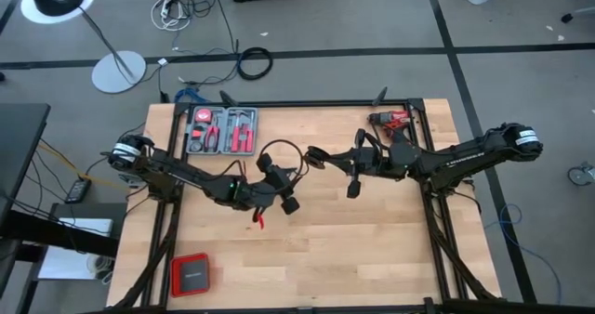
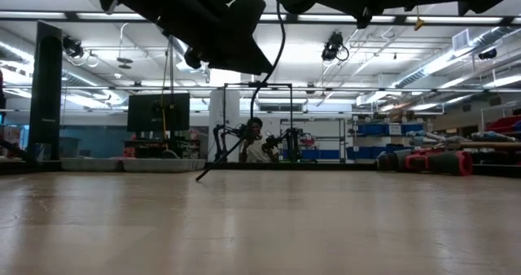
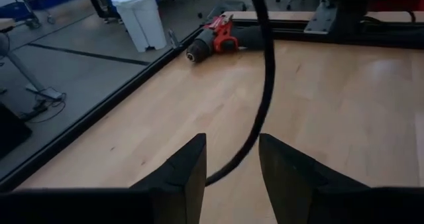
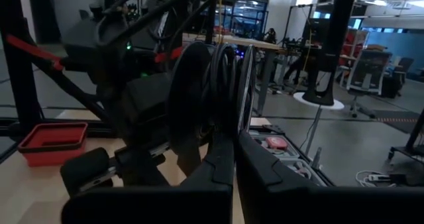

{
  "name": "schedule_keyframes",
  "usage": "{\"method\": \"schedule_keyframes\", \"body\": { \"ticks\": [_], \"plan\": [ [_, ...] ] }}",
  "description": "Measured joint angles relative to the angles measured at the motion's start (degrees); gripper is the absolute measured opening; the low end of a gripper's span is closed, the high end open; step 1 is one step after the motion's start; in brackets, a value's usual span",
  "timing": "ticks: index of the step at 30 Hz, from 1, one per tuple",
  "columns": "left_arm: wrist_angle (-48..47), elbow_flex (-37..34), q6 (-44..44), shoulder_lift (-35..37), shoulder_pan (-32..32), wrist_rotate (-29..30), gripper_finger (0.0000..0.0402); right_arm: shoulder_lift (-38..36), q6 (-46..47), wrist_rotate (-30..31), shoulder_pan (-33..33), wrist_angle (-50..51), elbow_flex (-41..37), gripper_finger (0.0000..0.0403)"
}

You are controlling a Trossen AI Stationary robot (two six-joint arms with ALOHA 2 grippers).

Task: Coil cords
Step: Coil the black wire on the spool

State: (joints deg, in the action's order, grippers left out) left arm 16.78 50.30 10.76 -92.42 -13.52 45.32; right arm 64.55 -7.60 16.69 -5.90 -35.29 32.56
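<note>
Black cord [image 1: 279,151] loops in the air between both grippers above the table's middle, seen from above. Left wrist view: left gripper [image 3: 232,159] stands released, cord running between its fingers. Right wrist view: right gripper [image 4: 233,156] clenches the coils. Mid-coiling; next, probably regrasp lower and add another loop.

A light wooden table [image 1: 372,249] sits inside a black metal frame. At its far left corner lies an open grey tool case [image 1: 220,131] holding red-handled tools. A red drill [image 1: 390,121] lies at the far right edge. A flat red box [image 1: 191,275] rests near the front left corner. A white floor lamp base [image 1: 118,71] stands on the grey floor beyond.
</note>
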Motion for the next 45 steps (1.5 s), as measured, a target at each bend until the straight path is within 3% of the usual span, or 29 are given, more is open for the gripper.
{"method": "schedule_keyframes", "body": {
  "ticks": [9,25,31,36,45],
  "plan": [
    [0.03,0.04,-2.26,0.0,0.61,-5.17,0.0142,0.0,0.44,-0.28,-0.01,-0.54,0.0,0.0],
    [0.04,0.04,-6.08,0.0,1.9,-4.94,0.0139,0.0,1.59,-1.33,-0.04,-2.2,0.0,0.0],
    [0.15,0.04,-6.07,0.02,1.85,-5.01,0.0099,0.0,1.64,-1.33,-0.04,-2.18,0.0,0.0],
    [0.26,0.04,-4.51,0.02,2.02,-6.23,0.0016,0.0,1.66,-1.31,-0.04,-2.16,0.0,0.0],
    [0.21,0.05,3.73,0.02,2.16,-9.18,0.0003,0.0,0.19,1.18,-0.03,-0.87,0.0,0.0]
  ]
}}
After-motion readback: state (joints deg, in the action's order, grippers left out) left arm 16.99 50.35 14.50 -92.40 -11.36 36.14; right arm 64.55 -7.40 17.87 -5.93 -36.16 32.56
